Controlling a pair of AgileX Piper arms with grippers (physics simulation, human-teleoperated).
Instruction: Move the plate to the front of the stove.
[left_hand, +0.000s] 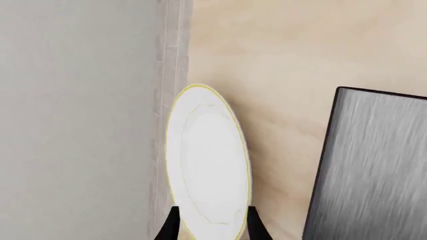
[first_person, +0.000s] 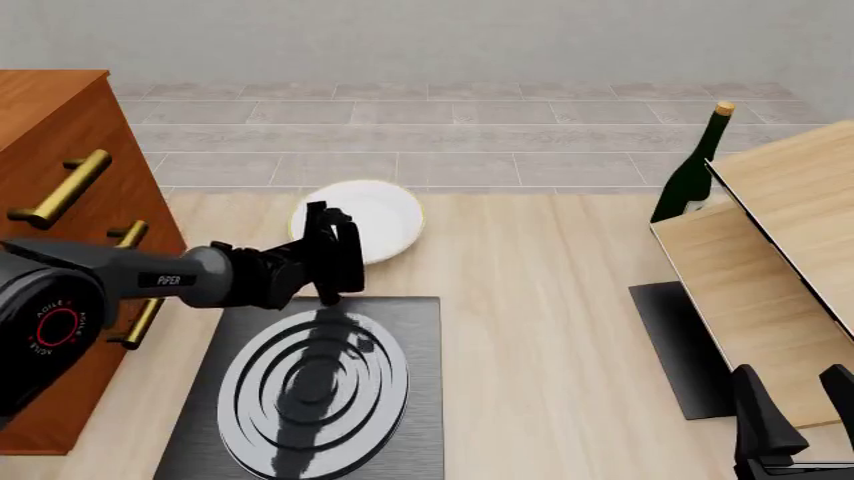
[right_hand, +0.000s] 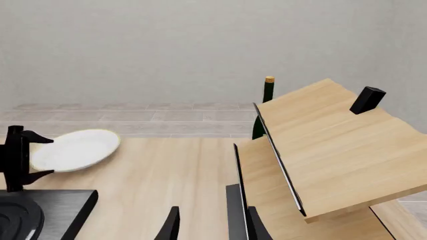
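The round white plate (first_person: 374, 220) with its thin gold rim lies just beyond the far edge of the stove (first_person: 320, 380). My left gripper (first_person: 322, 252) is open at the plate's near rim. In the left wrist view the plate (left_hand: 207, 160) runs out between the two black fingers (left_hand: 172, 227), with the stove's slab (left_hand: 373, 170) beside it. The right wrist view shows the plate (right_hand: 77, 149) beside the left gripper (right_hand: 37, 156), beyond the stove's corner (right_hand: 47, 210). My right gripper (first_person: 797, 410) stands open at the near right, holding nothing.
A wooden drawer cabinet (first_person: 54, 200) with brass handles stands at the left edge. At the right, a slanted wooden shelf rack (first_person: 774, 260) rises over a plain dark mat (first_person: 674, 340). A green bottle (first_person: 694, 170) stands behind the rack.
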